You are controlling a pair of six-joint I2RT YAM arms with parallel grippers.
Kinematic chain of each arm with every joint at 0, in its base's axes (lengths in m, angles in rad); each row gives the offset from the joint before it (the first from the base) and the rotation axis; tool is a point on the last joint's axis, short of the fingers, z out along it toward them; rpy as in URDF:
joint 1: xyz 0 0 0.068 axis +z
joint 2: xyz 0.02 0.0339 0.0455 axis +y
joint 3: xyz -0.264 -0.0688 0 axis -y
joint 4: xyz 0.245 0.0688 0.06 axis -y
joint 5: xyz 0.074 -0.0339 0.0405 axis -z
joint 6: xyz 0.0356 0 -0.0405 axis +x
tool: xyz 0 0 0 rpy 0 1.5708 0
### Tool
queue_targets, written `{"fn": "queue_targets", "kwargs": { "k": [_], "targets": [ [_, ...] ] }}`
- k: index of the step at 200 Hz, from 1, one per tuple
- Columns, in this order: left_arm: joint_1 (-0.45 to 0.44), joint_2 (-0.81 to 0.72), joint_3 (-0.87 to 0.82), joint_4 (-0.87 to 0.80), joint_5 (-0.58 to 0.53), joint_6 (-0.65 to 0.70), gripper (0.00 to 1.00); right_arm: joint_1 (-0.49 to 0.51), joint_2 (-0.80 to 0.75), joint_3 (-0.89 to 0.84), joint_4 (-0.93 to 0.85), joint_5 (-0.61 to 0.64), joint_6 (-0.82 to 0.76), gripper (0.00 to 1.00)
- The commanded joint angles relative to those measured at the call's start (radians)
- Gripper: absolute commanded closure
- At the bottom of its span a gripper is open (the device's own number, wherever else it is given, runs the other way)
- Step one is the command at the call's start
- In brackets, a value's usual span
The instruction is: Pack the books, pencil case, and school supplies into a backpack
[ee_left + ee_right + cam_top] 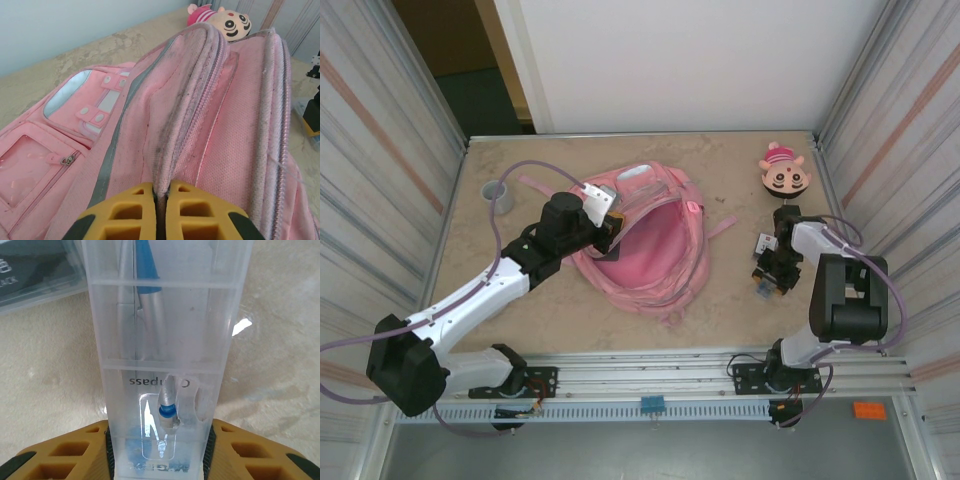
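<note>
The pink backpack (655,262) lies open in the middle of the table, its mouth facing up. My left gripper (161,200) is shut on the backpack's (150,125) zipper rim and holds that edge up; from above, the left gripper (610,232) sits at the bag's left rim. To the right of the bag, my right gripper (159,460) is closing on the school supplies (165,340), a clear plastic case with a blue and silver compass inside, both pads at its sides on the table. From above, the right gripper (767,282) points down at it. The books and the pencil case are out of view.
A small dark box with a clear lid (35,275) lies just beyond the clear case. A round cartoon-face toy (784,173) sits at the back right and a grey cup (501,194) at the back left. Metal walls close in both sides.
</note>
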Motion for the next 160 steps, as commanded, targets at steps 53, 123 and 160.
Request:
{"fn": "queue_targets", "kwargs": {
  "k": [53, 123, 160],
  "targets": [
    [0.012, -0.033, 0.023, 0.062, -0.016, -0.001, 1.0, 0.209, -0.592, -0.059, 0.029, -0.159, -0.031, 0.61],
    [0.034, -0.044, 0.014, 0.117, 0.03, -0.059, 1.0, 0.607, -0.839, -0.346, 0.555, -0.175, 0.18, 0.64],
    [0.037, -0.046, 0.025, 0.12, 0.038, -0.068, 1.0, 0.734, -0.639, -0.306, 0.693, -0.268, 0.153, 0.63]
  ]
}}
